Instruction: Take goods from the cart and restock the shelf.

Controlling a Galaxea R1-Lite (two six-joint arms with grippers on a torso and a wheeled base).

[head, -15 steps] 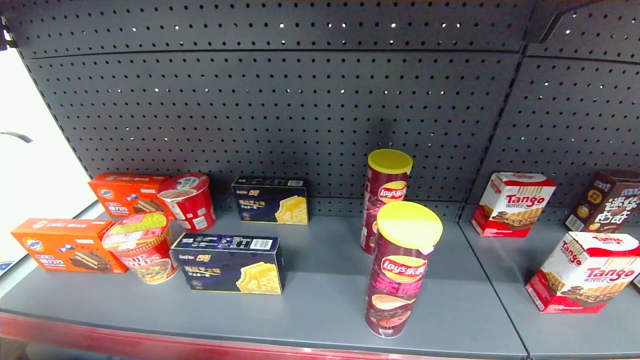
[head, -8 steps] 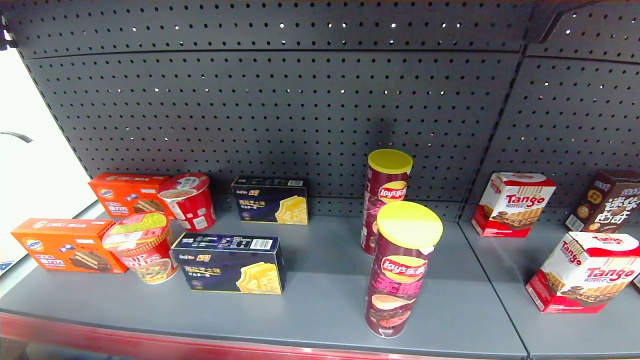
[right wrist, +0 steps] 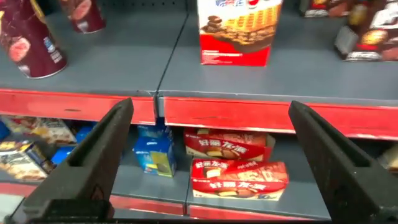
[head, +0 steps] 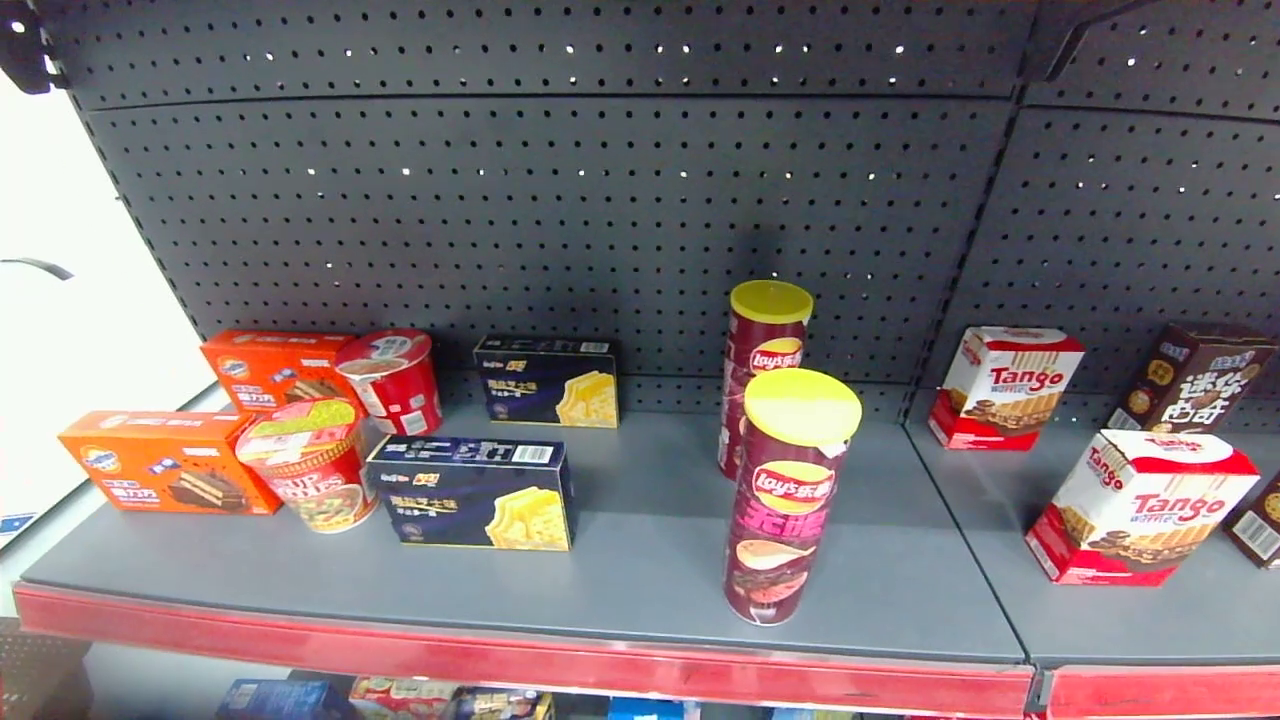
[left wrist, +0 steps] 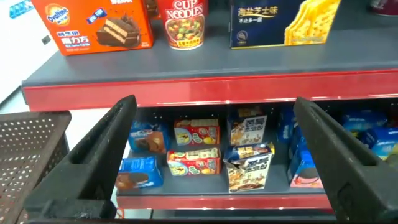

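The grey shelf (head: 620,570) with a red front edge holds the goods. Two maroon chip cans (head: 790,500) with yellow lids stand in its middle, one behind the other. To their left lie two dark blue cracker boxes (head: 480,495), two red noodle cups (head: 312,465) and two orange cake boxes (head: 160,475). On the right stand two red-and-white wafer boxes (head: 1140,505). My left gripper (left wrist: 214,106) is open and holds nothing, low in front of the shelf's left part. My right gripper (right wrist: 211,107) is open too, below the front wafer box (right wrist: 239,31).
A brown box (head: 1195,375) stands at the far right of the shelf. A lower shelf (left wrist: 224,196) carries more snack boxes. A dark mesh basket (left wrist: 28,155) sits beside the left gripper. Perforated black panels (head: 560,200) back the shelf.
The whole head view has shifted, so the camera has moved: the shelf's red front edge and the lower shelf now show. The goods keep their places.
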